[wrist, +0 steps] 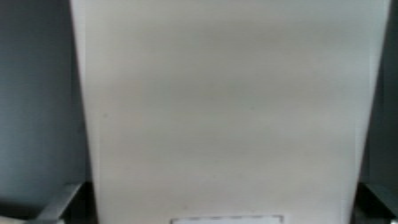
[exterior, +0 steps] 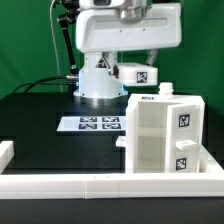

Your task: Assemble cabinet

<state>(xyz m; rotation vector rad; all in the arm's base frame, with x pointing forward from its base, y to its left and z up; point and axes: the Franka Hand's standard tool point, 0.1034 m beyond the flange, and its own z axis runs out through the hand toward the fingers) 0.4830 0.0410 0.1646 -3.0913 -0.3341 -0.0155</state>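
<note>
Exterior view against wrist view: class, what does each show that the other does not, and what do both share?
Only exterior: the cabinet with its tags, the marker board, the robot's base and a white rail. Only wrist: one blurred white panel close up, filling the frame. Both: white plastic against the dark table.

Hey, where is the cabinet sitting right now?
The cabinet stands on the black table on the exterior view's right, beside the marker board and directly behind the white rail in the foreground.
</note>
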